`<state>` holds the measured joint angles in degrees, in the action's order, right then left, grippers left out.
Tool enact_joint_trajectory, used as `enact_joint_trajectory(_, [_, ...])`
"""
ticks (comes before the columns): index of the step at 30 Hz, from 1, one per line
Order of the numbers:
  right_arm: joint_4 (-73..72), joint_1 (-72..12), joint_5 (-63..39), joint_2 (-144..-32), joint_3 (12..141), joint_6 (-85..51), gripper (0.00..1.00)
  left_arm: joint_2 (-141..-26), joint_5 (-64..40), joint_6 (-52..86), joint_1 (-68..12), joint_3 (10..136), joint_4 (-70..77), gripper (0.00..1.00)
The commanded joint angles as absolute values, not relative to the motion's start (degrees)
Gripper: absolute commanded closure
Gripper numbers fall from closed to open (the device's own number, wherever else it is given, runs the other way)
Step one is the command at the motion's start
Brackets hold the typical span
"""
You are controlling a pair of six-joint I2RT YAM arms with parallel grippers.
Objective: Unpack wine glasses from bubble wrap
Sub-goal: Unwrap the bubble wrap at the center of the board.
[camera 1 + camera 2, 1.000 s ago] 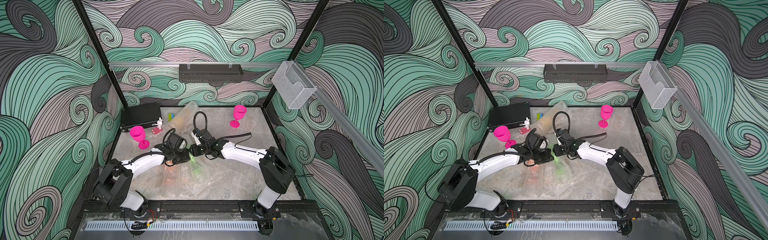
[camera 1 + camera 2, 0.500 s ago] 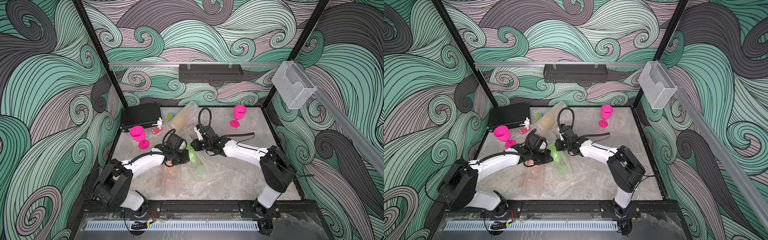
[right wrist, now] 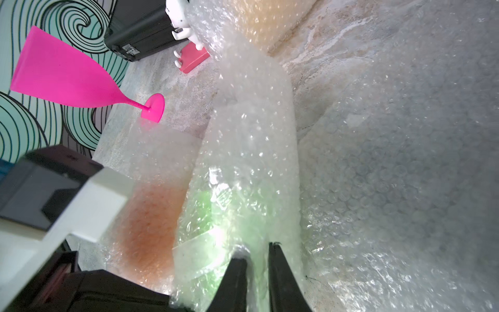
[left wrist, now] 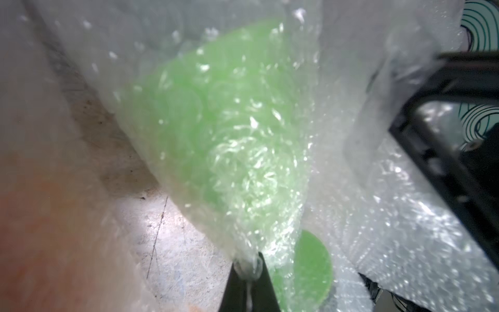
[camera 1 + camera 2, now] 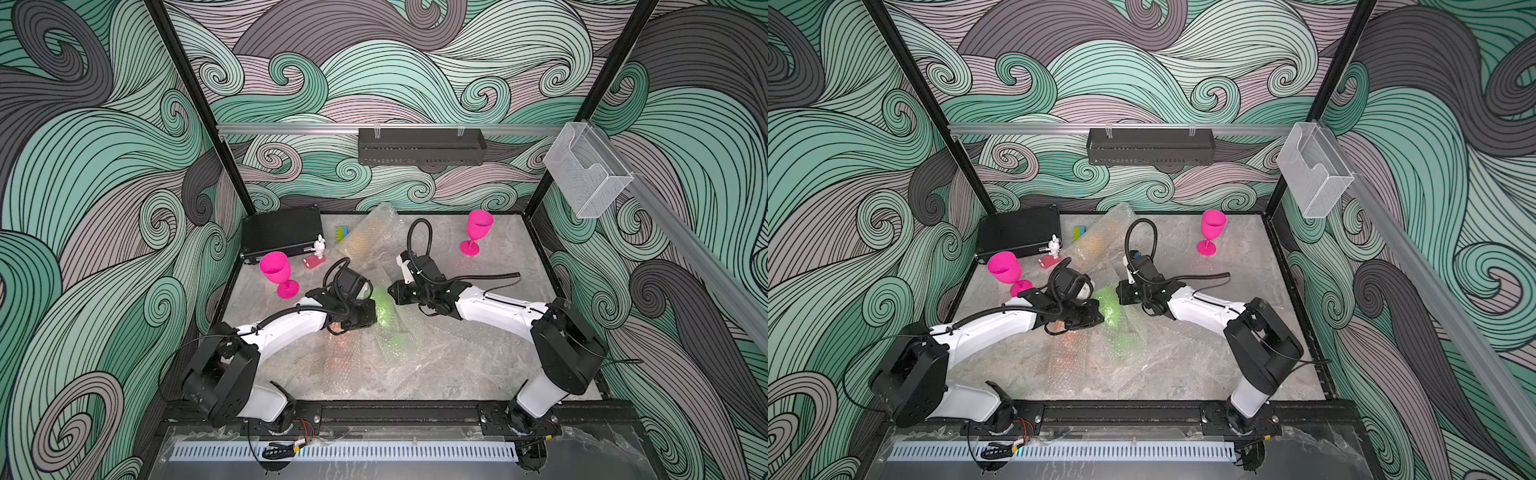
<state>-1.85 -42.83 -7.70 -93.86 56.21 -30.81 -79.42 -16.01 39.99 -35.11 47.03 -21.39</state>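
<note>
A lime green wine glass lies at the table's middle inside a sleeve of bubble wrap; its cup and round foot show through. My left gripper is shut on a bunched end of that wrap. From the opposite side my right gripper pinches a fold of the same sleeve. Two magenta wine glasses stand upright and bare. An orange one lies wrapped at the back.
A black case, a white rabbit figurine and a green-and-blue block sit at the back left. Loose bubble wrap sheets cover the front middle, with an orange tint under one beside the left gripper.
My right gripper's jaws have closed onto the wrap and its wrist has shifted slightly back and right. More of the green glass shows between the grippers. The left arm has stayed put.
</note>
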Motion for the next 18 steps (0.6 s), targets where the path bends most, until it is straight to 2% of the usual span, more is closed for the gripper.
enact_joint_trajectory(1, [-5.94,-42.60,-7.72,-90.73,53.41,-32.09,0.83,-76.53,-12.74,37.65,-35.34,47.02,-21.86,1.00])
enact_joint_trajectory(8, [-7.79,-42.49,-6.79,-87.30,49.65,-32.81,0.85,-77.89,-11.87,36.55,-35.41,47.91,-24.21,0.99])
enact_joint_trajectory(13, [-7.43,-42.36,-5.00,-84.37,46.67,-33.20,0.86,-78.34,-9.78,36.49,-35.29,49.29,-29.43,0.83])
enact_joint_trajectory(18, [-7.52,-42.37,-4.88,-81.82,43.35,-34.44,0.87,-76.01,-5.56,36.06,-33.96,50.75,-36.12,0.79])
